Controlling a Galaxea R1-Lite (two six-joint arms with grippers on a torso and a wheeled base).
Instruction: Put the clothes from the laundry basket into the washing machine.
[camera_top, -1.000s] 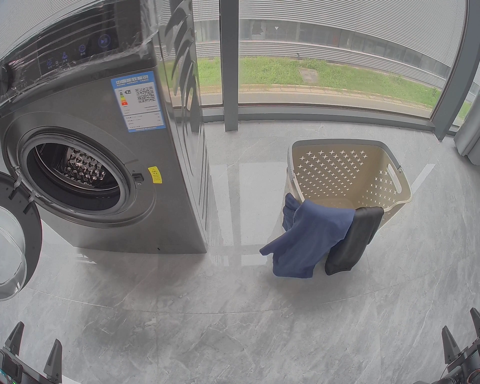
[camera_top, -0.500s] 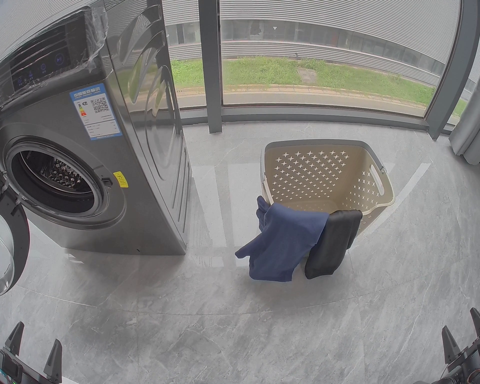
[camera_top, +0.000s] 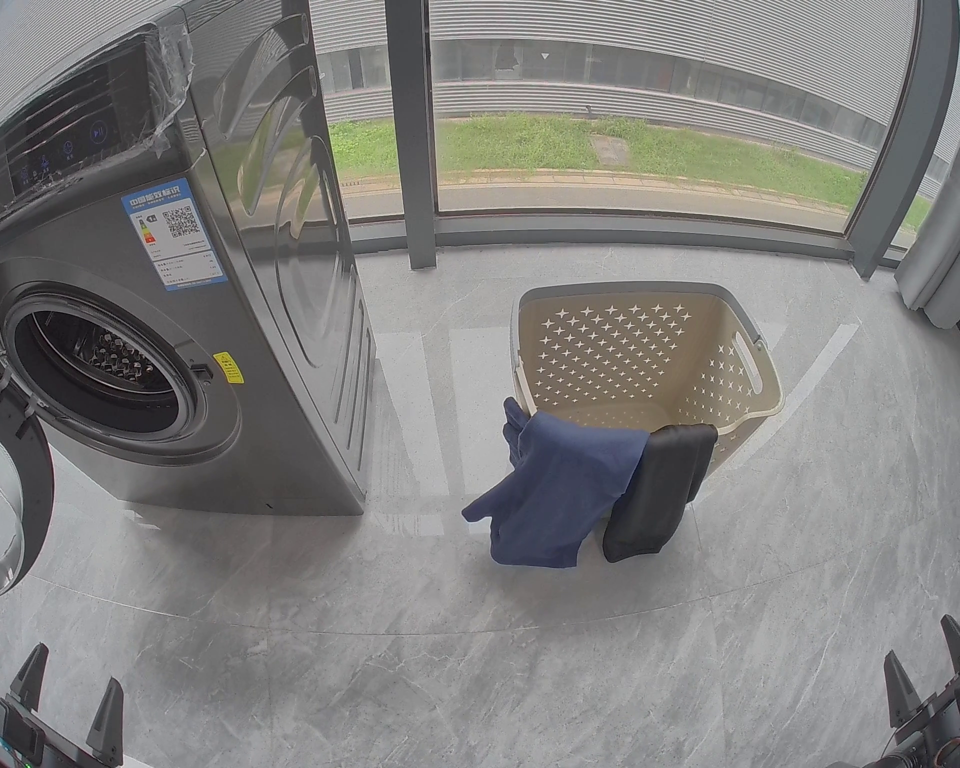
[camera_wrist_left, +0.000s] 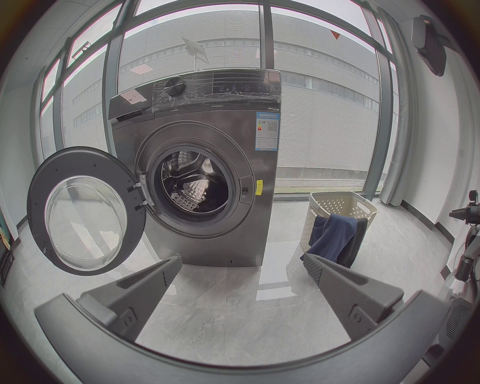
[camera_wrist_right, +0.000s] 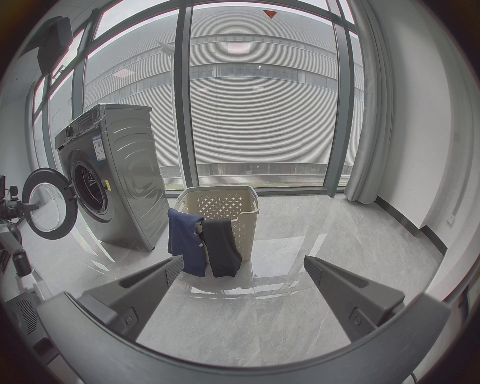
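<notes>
A beige laundry basket (camera_top: 755, 400) (camera_wrist_left: 332, 202) (camera_wrist_right: 240, 192) stands on the floor by the window. Over its near rim hang a blue garment (camera_top: 555, 485) (camera_wrist_left: 332, 235) (camera_wrist_right: 184, 240) and a black garment (camera_top: 655, 485) (camera_wrist_right: 220, 245). To the left is the grey washing machine (camera_top: 260, 330) (camera_wrist_left: 215, 170) (camera_wrist_right: 125, 165), its round door (camera_wrist_left: 82, 210) (camera_wrist_right: 50, 202) swung open and the drum (camera_top: 100, 365) bare. My left gripper (camera_top: 68, 690) (camera_wrist_left: 240, 265) stays low at the near left, open and holding nothing. My right gripper (camera_top: 925, 665) (camera_wrist_right: 240, 265) stays low at the near right, open and holding nothing.
Grey tiled floor (camera_top: 480, 660) lies open between me and the basket. Floor-to-ceiling windows (camera_top: 640, 110) run behind. A curtain (camera_top: 935, 270) hangs at the far right. The open door (camera_top: 20, 500) juts out at the left edge.
The whole head view has shifted: washer and basket sit further left in frame, so the camera moved sideways to the right. Both grippers hold the same spots in frame.
</notes>
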